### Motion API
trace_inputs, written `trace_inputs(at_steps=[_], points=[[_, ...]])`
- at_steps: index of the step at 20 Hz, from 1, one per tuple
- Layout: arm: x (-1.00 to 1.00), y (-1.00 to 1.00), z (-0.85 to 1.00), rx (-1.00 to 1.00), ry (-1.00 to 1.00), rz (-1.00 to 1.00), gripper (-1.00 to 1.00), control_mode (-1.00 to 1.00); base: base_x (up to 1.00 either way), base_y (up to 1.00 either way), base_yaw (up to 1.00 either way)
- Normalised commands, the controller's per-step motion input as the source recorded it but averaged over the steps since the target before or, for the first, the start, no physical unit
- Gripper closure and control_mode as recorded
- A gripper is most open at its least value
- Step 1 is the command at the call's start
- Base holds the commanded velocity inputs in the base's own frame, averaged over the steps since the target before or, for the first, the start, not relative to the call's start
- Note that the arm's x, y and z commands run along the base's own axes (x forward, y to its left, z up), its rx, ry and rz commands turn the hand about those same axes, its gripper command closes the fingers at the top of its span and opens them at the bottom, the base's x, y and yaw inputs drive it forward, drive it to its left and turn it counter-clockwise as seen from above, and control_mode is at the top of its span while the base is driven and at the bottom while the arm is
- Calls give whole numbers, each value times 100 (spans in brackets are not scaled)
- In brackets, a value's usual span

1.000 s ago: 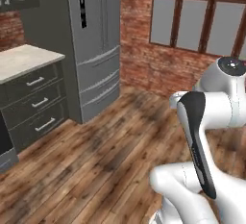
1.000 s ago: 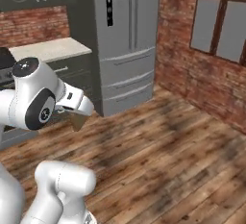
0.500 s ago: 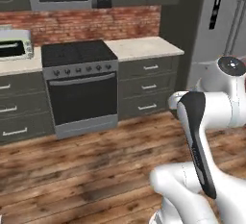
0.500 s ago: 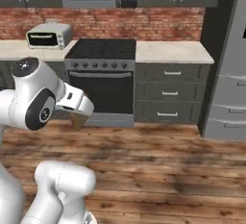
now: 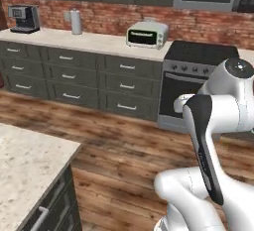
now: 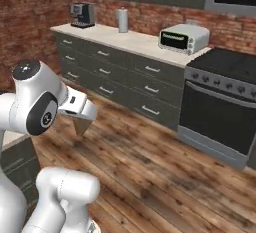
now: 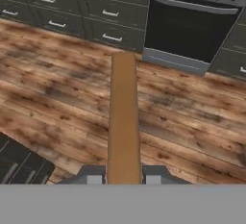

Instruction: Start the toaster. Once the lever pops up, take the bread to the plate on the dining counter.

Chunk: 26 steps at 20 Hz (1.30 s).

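Observation:
My gripper (image 7: pixel 123 179) is shut on the bread (image 7: pixel 123 117). The hand view shows the brown slice edge-on, reaching forward over the wooden floor. From the right base view the gripper (image 6: pixel 81 122) hangs at the left with the bread (image 6: pixel 80 128) poking out below it. A corner of the beige speckled dining counter (image 5: pixel 25 160) lies at the lower left of the left base view, to the left of the arm. Its dark base (image 7: pixel 19 168) sits at the lower left of the hand view. The toaster and the plate are out of view.
A long worktop (image 5: pixel 89 41) over grey drawers runs along the brick wall and carries a white toaster oven (image 5: pixel 146 34), a coffee machine (image 5: pixel 24 18) and a canister (image 5: pixel 75 22). A black stove (image 5: pixel 198 76) stands to its right. Open wooden floor (image 5: pixel 124 145) lies between.
The whole picture has swept sideways from the fridge past the stove to the worktop, so the base has turned. The bread has stayed in the shut gripper.

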Motion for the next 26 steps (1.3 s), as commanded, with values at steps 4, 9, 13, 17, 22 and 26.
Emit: trace_inputs(at_steps=[4, 9, 13, 17, 22, 26], points=[[0, 0, 0, 0, 0, 0, 100, 100, 20, 0, 96], [0, 0, 0, 0, 0, 0, 100, 100, 35, -5, 91], [0, 0, 0, 0, 0, 0, 100, 100, 58, -21, 81], [0, 0, 0, 0, 0, 0, 100, 100, 47, -64, 67], [0, 0, 0, 0, 0, 0, 100, 100, 38, -100, 43], [0, 0, 0, 0, 0, 0, 100, 100, 28, -100, 34]])
